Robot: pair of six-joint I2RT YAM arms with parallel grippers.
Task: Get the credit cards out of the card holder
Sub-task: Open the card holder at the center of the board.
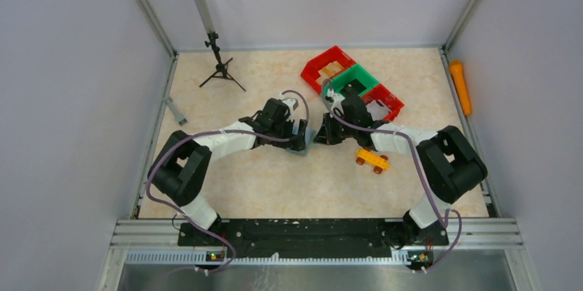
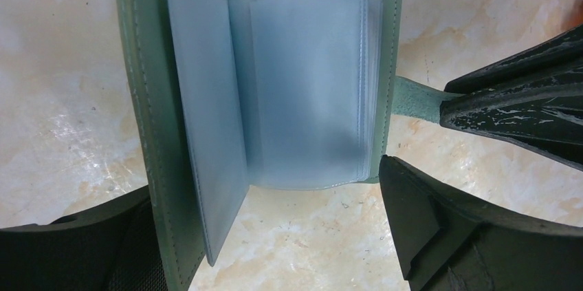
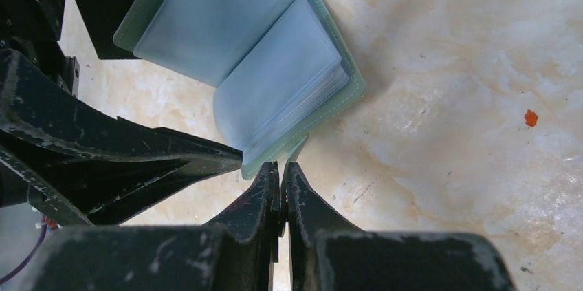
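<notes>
The card holder [image 2: 302,84] lies open on the table, grey-green outside with pale blue-grey clear sleeves fanned up inside. No credit cards show; whatever the sleeves hold is hidden. My right gripper [image 3: 283,167] is shut on the holder's small tab [image 3: 297,148], pinching it at the holder's edge. My left gripper [image 2: 268,236] is open, with one finger against the outside of the raised cover and the other finger [image 2: 426,229] by the sleeve stack's outer corner. From above, both grippers meet over the card holder [image 1: 306,142] at mid-table.
Red and green plastic bins [image 1: 350,81] stand behind the right arm. A yellow toy car [image 1: 372,160] sits just right of the holder. A small tripod [image 1: 218,64] stands at the back left, and an orange object [image 1: 460,87] lies by the right wall.
</notes>
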